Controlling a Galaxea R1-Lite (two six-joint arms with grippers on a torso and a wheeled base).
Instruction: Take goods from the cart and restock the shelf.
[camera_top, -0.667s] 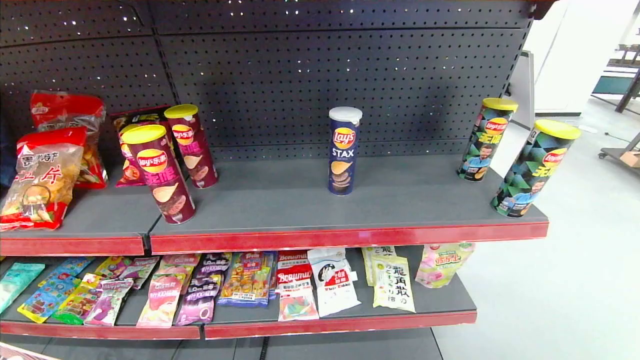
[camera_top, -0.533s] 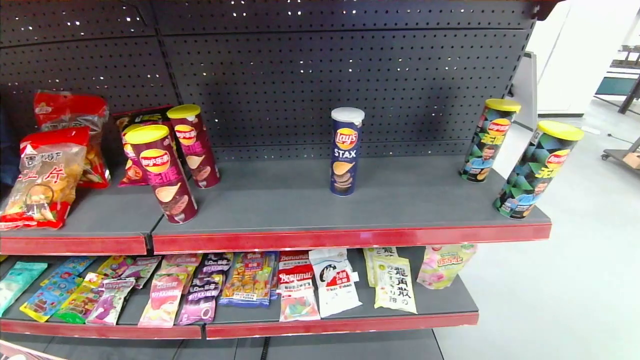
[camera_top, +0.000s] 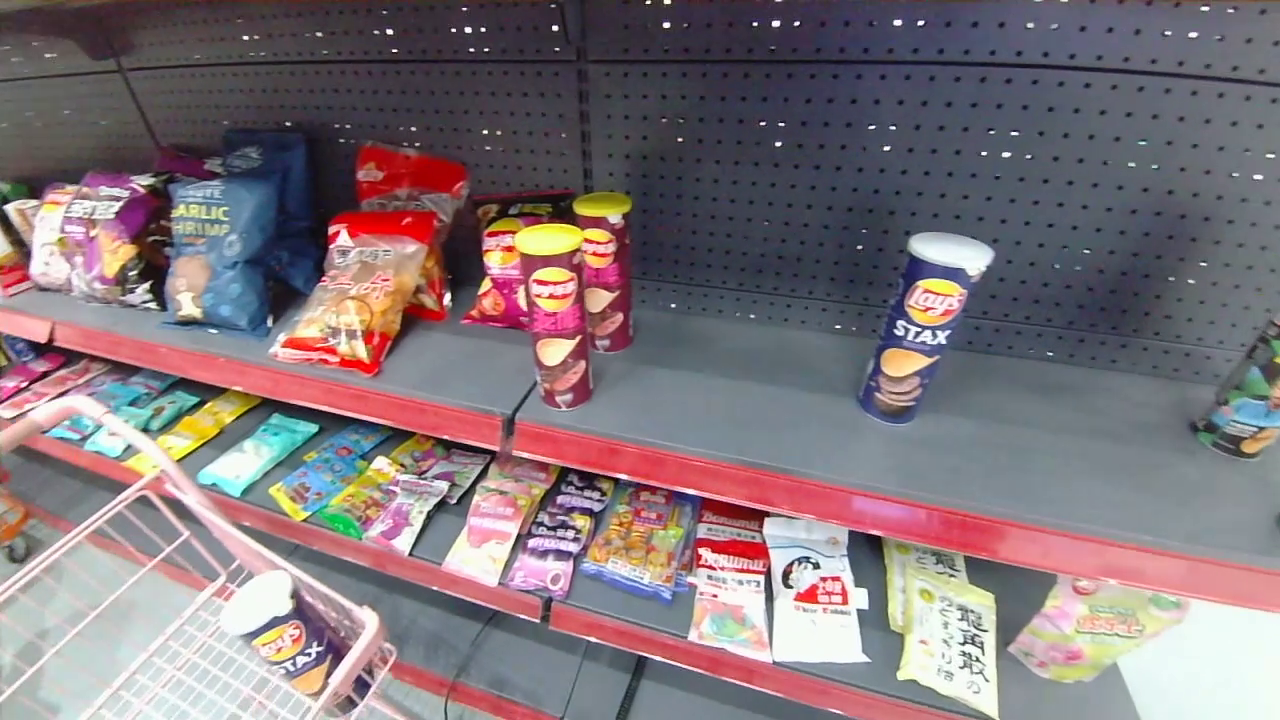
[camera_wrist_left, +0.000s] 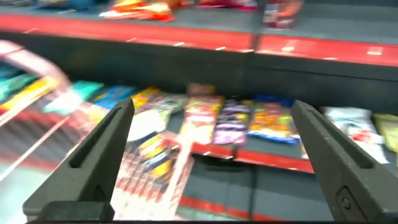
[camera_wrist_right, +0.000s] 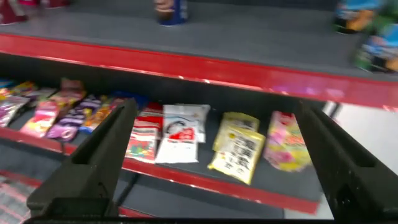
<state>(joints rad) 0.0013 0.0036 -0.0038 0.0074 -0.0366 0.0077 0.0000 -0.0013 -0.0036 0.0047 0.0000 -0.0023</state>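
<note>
shelf (camera_top: 760, 400) | can (camera_top: 285, 640) in cart (camera_top: 170, 478) leans lid-up | left end effector (camera_wrist_left: 212, 106), right end effector (camera_wrist_right: 216, 106) agape, empty

I record that the head camera has swung left, and the whole picture of the shelf (camera_top: 760, 400) has shifted with it. The pink cart (camera_top: 128, 432), a blue can (camera_top: 280, 635) in it, now shows at lower left. Blue bags (camera_top: 225, 245) and purple bags (camera_top: 95, 235) have entered at far left; one green can (camera_top: 1245, 405) sits cropped at right
</note>
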